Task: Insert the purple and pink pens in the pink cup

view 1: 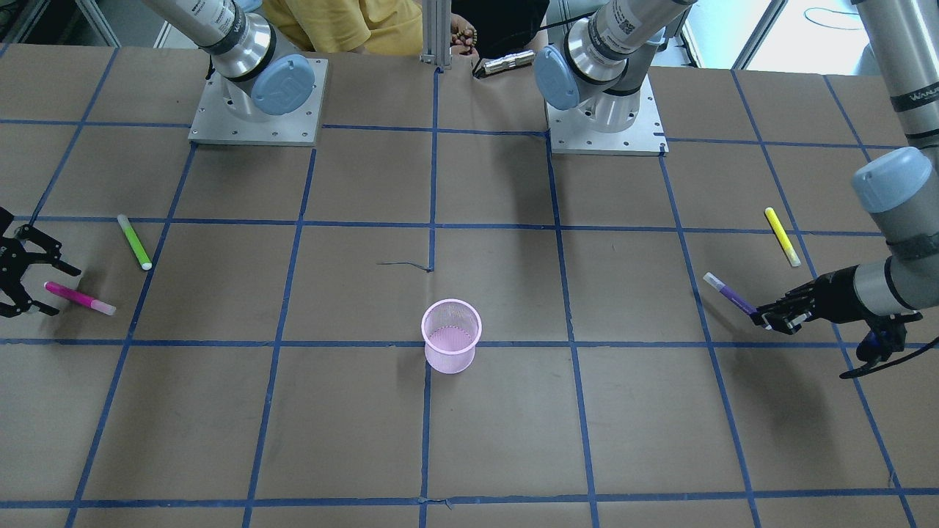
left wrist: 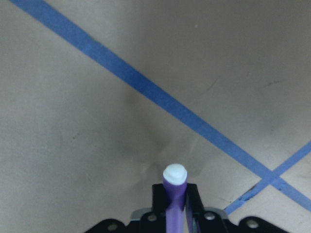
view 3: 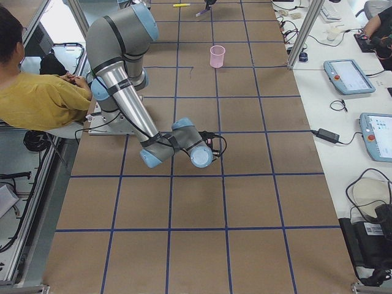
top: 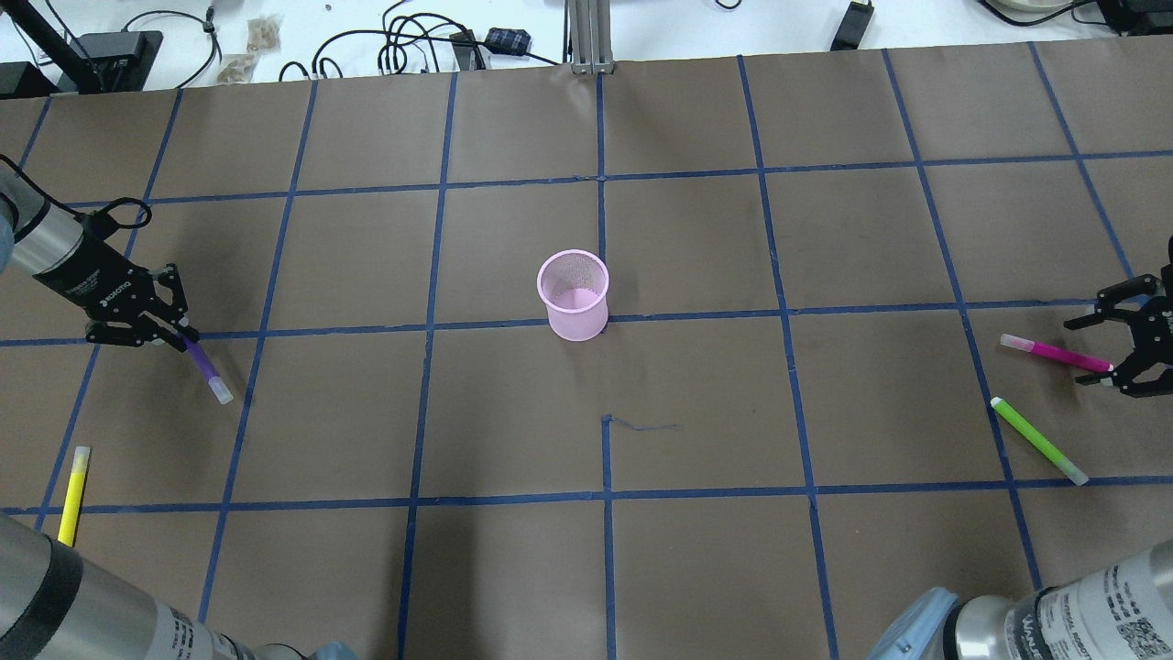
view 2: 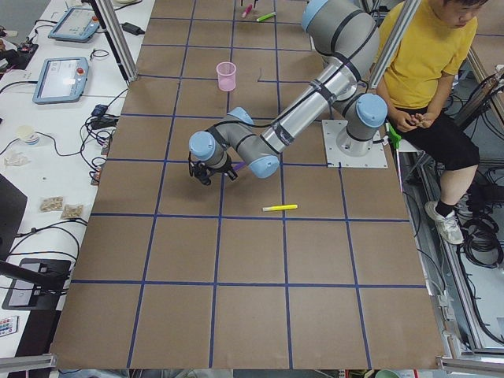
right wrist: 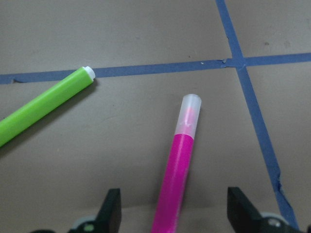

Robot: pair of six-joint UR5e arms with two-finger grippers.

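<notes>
Grasp stage. Left gripper (top: 177, 336) clamped on purple marker pen (top: 207, 369); right gripper (top: 1096, 354) apart, straddling pink marker pen (top: 1054, 353). Next: close right, carry both to pink mesh cup (top: 575, 298).

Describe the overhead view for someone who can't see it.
A pink cup stands upright at the middle of a brown table. The left gripper grips a purple pen by one end; the right gripper sits open around a pink pen. A yellow pen and a green pen lie loose.
</notes>
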